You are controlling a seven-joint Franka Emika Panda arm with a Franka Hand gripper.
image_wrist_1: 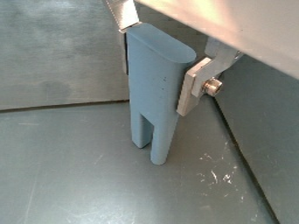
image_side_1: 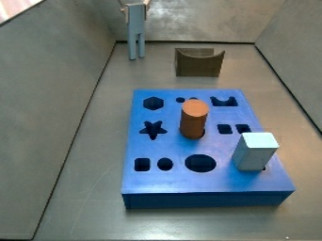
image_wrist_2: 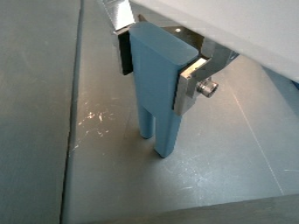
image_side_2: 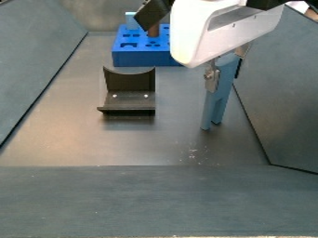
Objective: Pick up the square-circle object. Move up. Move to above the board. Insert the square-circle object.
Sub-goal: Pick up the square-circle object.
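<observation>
Hidden in part: in both wrist views, the gripper body itself cropped at the frame edge. In a side view (image_side_1: 135,28), only a sliver of the gripper (image_side_1: 134,8) visible at 12 o'clock, arm out of frame. In a side view, far end of the board (image_side_2: 139,46) masked by the white gripper (image_side_2: 218,67) housing and a dark arm link; cut-outs there too small to read.

Jaws clamped on the square-circle object near its top, silver fingers (image_wrist_2: 191,80) pressed flat against opposite faces, no gap showing. Block upright (image_side_2: 215,93), two short prongs (image_wrist_2: 158,140) pointing down at the grey worktop (image_wrist_1: 70,166); touching or just clear of it, cannot tell.

Fixture (image_side_1: 198,61) at 3 o'clock of the block, apart from it. Board (image_side_1: 201,146) well apart toward 5 o'clock, carrying an orange-brown cylinder (image_side_1: 193,120) and a pale cube (image_side_1: 255,151).
</observation>
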